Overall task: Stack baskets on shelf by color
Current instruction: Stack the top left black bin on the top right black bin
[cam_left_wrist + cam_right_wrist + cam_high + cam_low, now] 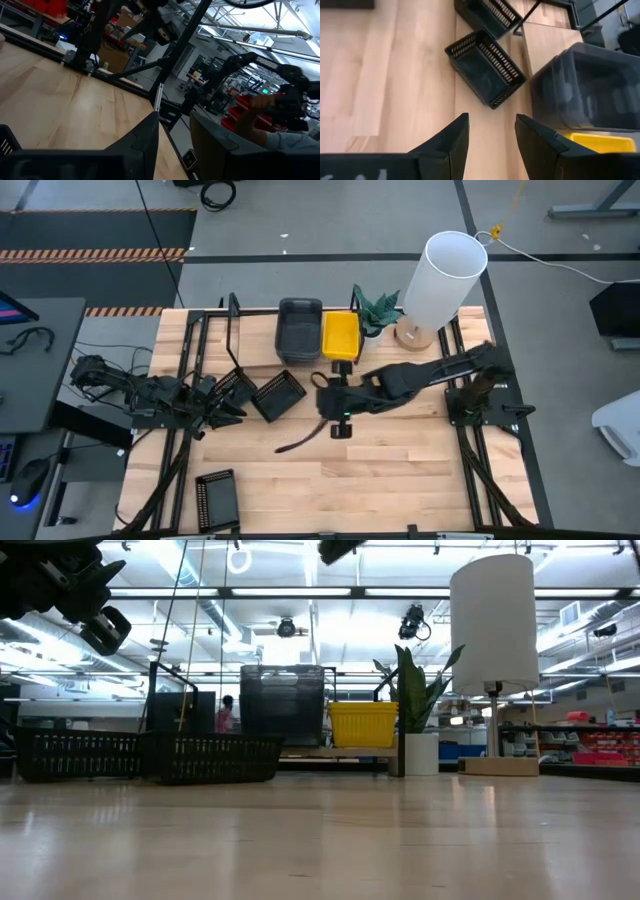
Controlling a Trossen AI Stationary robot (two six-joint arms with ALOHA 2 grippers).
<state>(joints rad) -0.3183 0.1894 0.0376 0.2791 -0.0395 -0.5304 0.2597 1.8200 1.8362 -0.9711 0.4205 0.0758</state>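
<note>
The right gripper [490,137] is held with fingers spread and empty, a black slatted basket [485,67] lying just beyond them

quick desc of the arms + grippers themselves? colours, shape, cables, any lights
Both arms are dark, near-black, jointed. The right arm runs in thick rounded segments to its gripper; a small green light glows on the wrist, and a dark cable trails below it onto the table. The right gripper's fingers are matte black, flat and wedge-shaped. The left arm looks bulkier, with loose black cables.

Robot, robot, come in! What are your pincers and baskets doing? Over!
Right pincer open, empty, near yellow basket. Grey basket on shelf. Black baskets on table.
</note>
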